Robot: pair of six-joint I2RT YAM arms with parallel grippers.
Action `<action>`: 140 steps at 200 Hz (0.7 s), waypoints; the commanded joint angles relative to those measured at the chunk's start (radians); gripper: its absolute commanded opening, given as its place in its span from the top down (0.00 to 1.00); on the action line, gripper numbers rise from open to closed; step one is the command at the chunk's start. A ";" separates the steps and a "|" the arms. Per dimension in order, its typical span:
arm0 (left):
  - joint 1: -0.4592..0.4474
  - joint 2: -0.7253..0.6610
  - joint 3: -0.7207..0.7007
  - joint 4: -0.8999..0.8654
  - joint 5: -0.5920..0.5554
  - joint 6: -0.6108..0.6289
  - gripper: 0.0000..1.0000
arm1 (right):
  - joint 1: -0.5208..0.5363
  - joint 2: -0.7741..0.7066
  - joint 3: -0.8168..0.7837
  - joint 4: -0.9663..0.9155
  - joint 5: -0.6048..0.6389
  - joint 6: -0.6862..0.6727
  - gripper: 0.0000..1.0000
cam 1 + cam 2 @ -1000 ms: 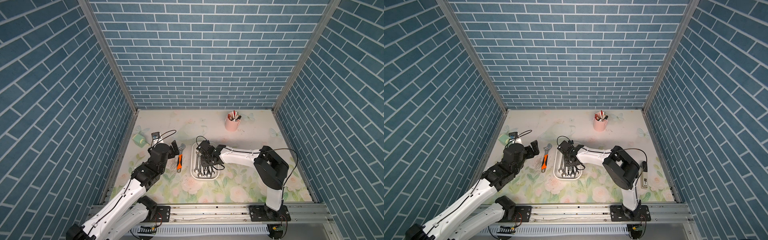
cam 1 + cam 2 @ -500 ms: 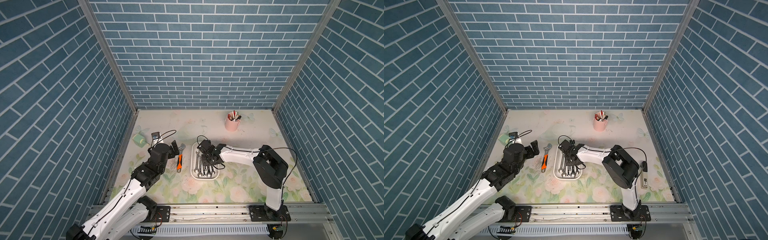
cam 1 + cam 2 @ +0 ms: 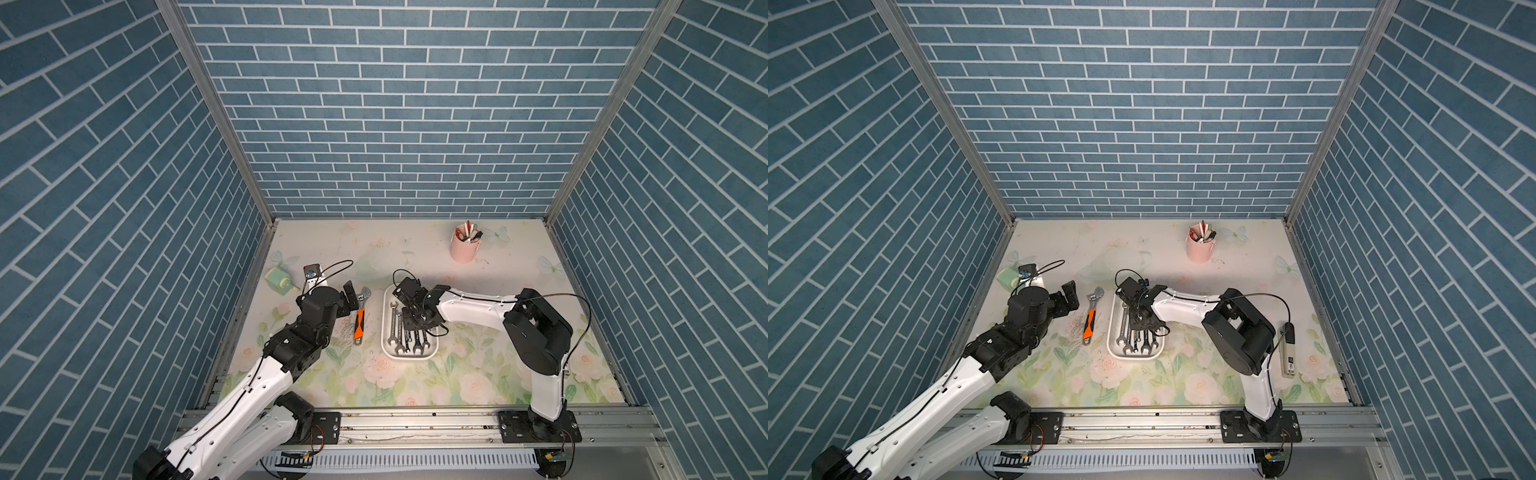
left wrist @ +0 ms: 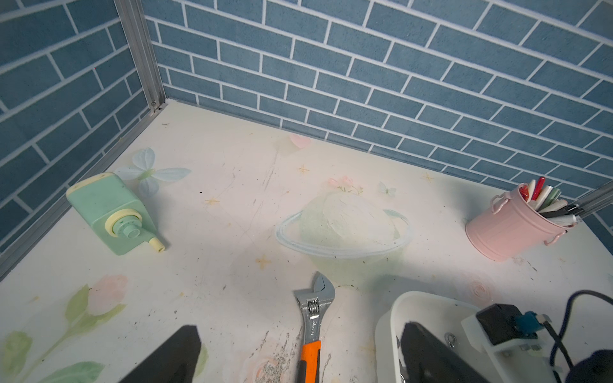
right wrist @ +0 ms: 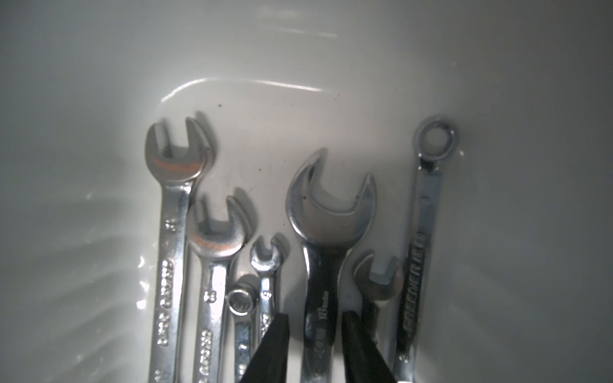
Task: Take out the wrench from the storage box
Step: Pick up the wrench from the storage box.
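Gleaming chrome wrench (image 5: 331,228), perhaps lightly scuffed

Storage box (image 3: 409,356) white, cup (image 3: 463,249) pink, walls (image 3: 395,124) blue-brick.

Chrome wrenches (image 5: 331,212) lie side by side in the shallow white storage box (image 3: 385,332).

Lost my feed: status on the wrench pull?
Left pincer open, outside box. Right pincer in storage box, straddling largest wrench, not clamped. Neighbouring wrenches crowd both sides.
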 commanded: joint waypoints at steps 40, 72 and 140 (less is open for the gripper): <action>0.005 -0.009 -0.017 -0.005 -0.012 -0.004 0.00 | 0.003 0.061 0.004 -0.075 0.013 0.017 0.79; 0.005 -0.006 -0.011 -0.007 -0.013 -0.003 0.00 | 0.004 0.023 0.005 -0.061 0.038 0.006 0.81; 0.004 -0.005 -0.008 -0.012 -0.014 -0.003 0.00 | 0.005 -0.065 0.020 -0.063 0.079 -0.029 0.84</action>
